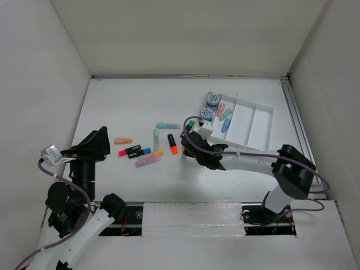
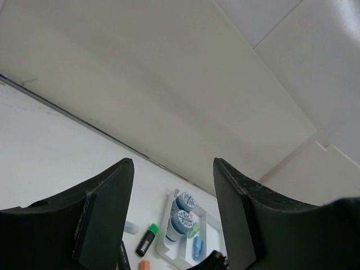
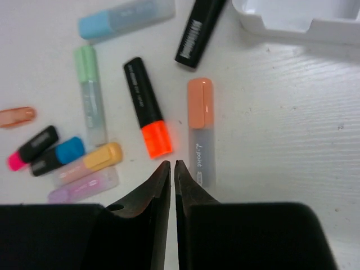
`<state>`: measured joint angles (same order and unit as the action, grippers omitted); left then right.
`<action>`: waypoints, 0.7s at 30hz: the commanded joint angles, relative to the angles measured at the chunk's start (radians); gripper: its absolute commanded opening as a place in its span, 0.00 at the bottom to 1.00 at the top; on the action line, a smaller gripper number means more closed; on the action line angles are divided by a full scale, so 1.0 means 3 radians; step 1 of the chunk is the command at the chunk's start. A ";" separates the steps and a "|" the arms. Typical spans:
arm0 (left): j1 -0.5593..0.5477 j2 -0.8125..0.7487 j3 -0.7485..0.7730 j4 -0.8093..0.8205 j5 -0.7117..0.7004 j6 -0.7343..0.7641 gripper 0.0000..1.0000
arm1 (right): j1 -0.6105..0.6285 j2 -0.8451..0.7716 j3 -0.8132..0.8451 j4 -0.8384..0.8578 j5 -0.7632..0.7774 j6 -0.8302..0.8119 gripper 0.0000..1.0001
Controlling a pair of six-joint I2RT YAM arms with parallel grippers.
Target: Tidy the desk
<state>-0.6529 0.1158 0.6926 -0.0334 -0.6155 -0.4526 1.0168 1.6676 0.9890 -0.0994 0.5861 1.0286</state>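
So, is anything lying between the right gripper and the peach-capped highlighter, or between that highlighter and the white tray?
Nothing visible does. The shut right gripper hangs just beside the peach-capped highlighter, only bare desk between them. Toward the tray the desk is also bare; the black marker lies left of that path, by the tray's corner.

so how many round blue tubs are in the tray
2. Both are in the left end compartment of the white tray: the far tub at its back corner, the near tub just in front. None seems hidden.
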 commanded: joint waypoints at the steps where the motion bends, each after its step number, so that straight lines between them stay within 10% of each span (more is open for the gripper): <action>1: 0.0003 0.0013 -0.0043 0.0168 0.0047 0.0051 0.55 | -0.0091 -0.0556 -0.0121 0.0208 -0.0025 0.0033 0.12; 5: 0.0003 0.0018 -0.0038 0.0173 0.0058 0.0051 0.55 | -0.0336 -0.0854 -0.0331 0.0397 -0.0306 0.0023 0.18; 11: 0.0003 0.0018 -0.0043 0.0173 0.0068 0.0057 0.55 | -0.0220 -0.0284 -0.0071 0.0020 -0.0314 -0.0090 0.55; 21: 0.0003 0.0008 -0.0043 0.0173 0.0073 0.0062 0.55 | 0.0036 0.0316 0.0206 -0.0261 0.0020 0.0043 0.59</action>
<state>-0.6529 0.1158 0.6842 -0.0330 -0.6083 -0.4500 1.0321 1.7634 0.9947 -0.1566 0.5354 1.0248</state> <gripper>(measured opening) 0.545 0.595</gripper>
